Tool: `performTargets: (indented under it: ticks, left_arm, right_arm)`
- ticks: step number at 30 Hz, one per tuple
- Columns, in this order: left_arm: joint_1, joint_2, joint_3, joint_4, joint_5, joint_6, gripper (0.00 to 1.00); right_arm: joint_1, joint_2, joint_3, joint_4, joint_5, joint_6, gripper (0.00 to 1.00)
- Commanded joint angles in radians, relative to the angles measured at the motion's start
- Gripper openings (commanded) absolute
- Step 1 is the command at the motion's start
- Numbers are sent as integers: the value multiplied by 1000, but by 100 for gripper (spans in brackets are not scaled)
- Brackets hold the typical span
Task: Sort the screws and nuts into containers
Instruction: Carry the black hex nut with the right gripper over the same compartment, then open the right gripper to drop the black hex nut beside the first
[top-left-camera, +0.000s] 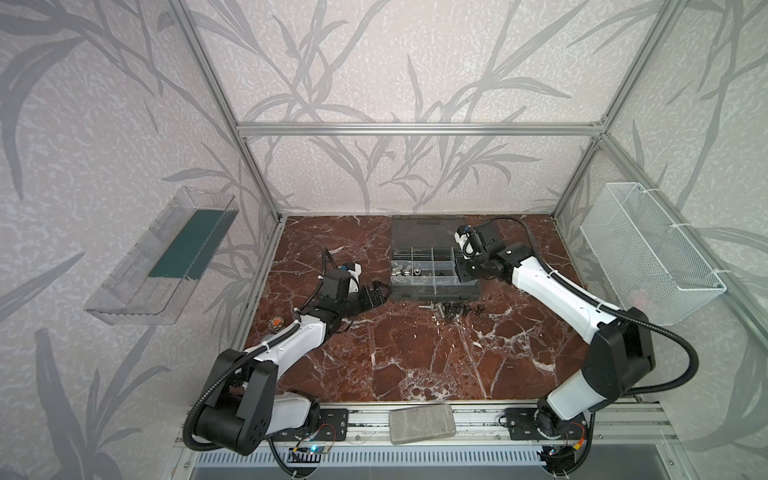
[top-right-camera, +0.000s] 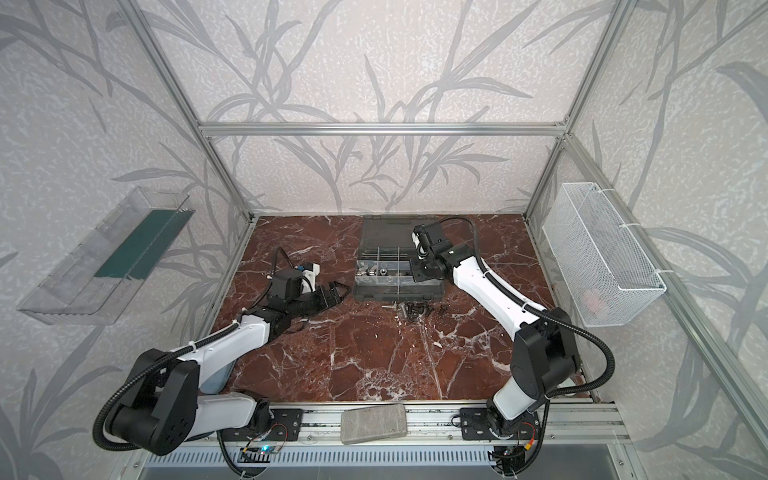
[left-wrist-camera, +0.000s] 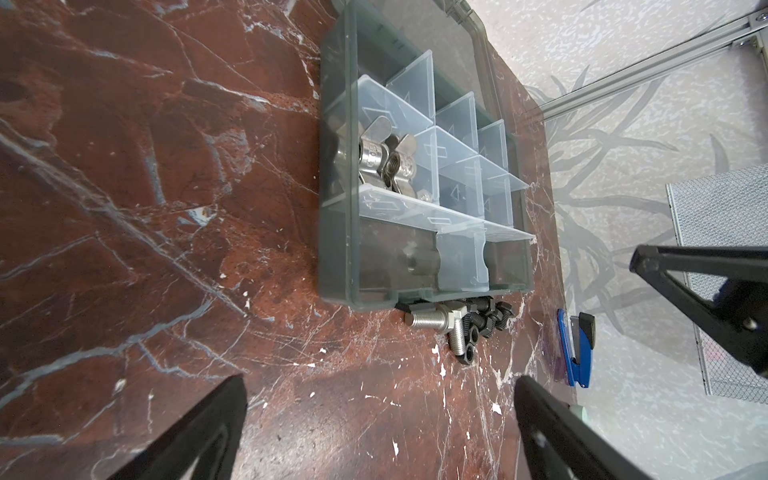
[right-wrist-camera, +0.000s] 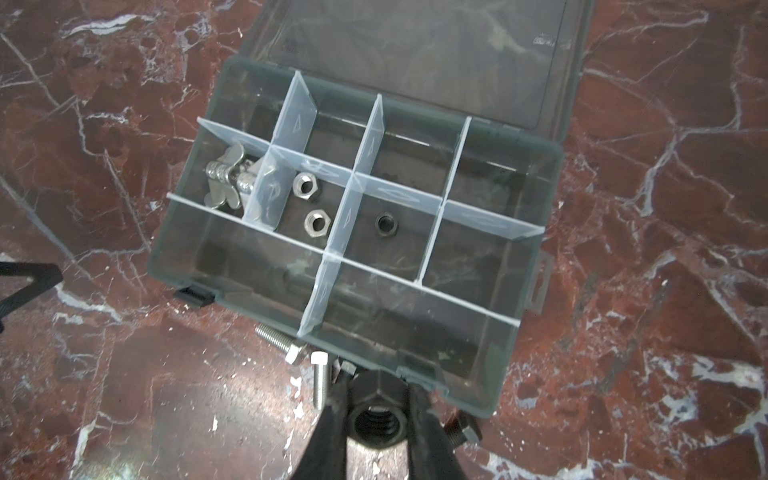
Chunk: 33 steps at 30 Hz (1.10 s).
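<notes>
The dark grey organizer case lies open at the back of the marble table, and its clear-walled containers form a grid. One cell holds silver winged nuts, the cell beside it two silver hex nuts, and a third one black nut. Loose screws and black nuts are piled on the table against the case's front wall. My right gripper is shut on a black hex nut above the case's right end. My left gripper hangs open and empty left of the case.
The case's smoky lid lies flat behind the cells. A white mesh basket hangs on the right wall and a clear tray with a green base on the left wall. A grey block rests on the front rail.
</notes>
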Motion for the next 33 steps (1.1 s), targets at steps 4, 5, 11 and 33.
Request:
performTargets:
  ticks: [4,5,11,33]
  left_arm:
    - [5,-16,-29,45,23,-43,98]
    - [5,-17,-34,50,26,-47,98]
    - [5,-26,-39,46,25,-49,98]
    - [5,-41,-27,5,5,-32,98]
  right_arm:
    - [-21,155,123,32,-14,-28,0]
    - [-30,179,143,34,-27,-26,0]
    - [-62,309,241,19,-93,-24,0]
    - [-64,436,295,-28,-117,-32,15]
